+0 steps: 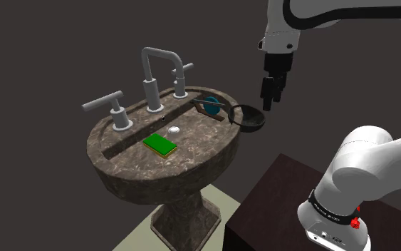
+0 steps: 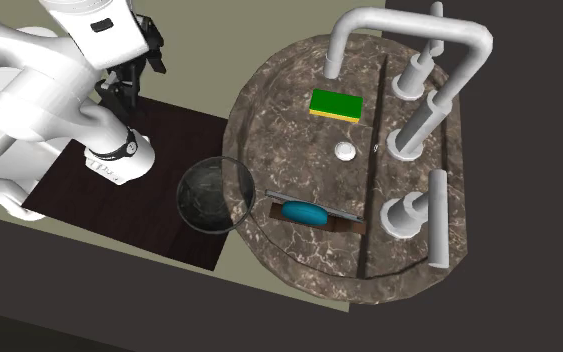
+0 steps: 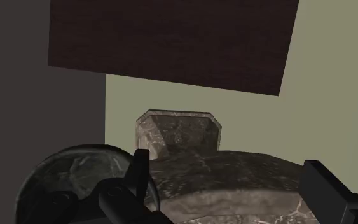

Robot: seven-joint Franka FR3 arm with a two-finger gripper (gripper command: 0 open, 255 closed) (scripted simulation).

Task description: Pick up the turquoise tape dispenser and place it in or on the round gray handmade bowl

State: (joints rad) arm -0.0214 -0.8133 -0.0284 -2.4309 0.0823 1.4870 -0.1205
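Note:
The turquoise tape dispenser (image 1: 211, 105) (image 2: 304, 211) rests on a brown base in the dark stone sink's basin, beside the faucet. The round dark grey bowl (image 1: 249, 118) (image 2: 209, 195) (image 3: 69, 178) sits at the sink's edge, overhanging it, right beside the dispenser. My black gripper (image 1: 268, 102) (image 2: 119, 95) (image 3: 225, 162) hangs in the air above the bowl, a little off to the stand's side. Its fingers stand apart with nothing between them. In the wrist view the bowl lies beside one finger (image 3: 136, 181), and the sink rim (image 3: 234, 172) lies under the gap.
A green sponge (image 1: 160, 145) (image 2: 335, 104) and a small white drain plug (image 1: 174, 130) (image 2: 344, 151) lie in the basin. A tall grey faucet (image 1: 152, 75) (image 2: 409, 60) with two handles stands at the back. The dark brown stand (image 1: 277, 192) (image 2: 144, 170) is beside the sink's pedestal (image 3: 179, 130).

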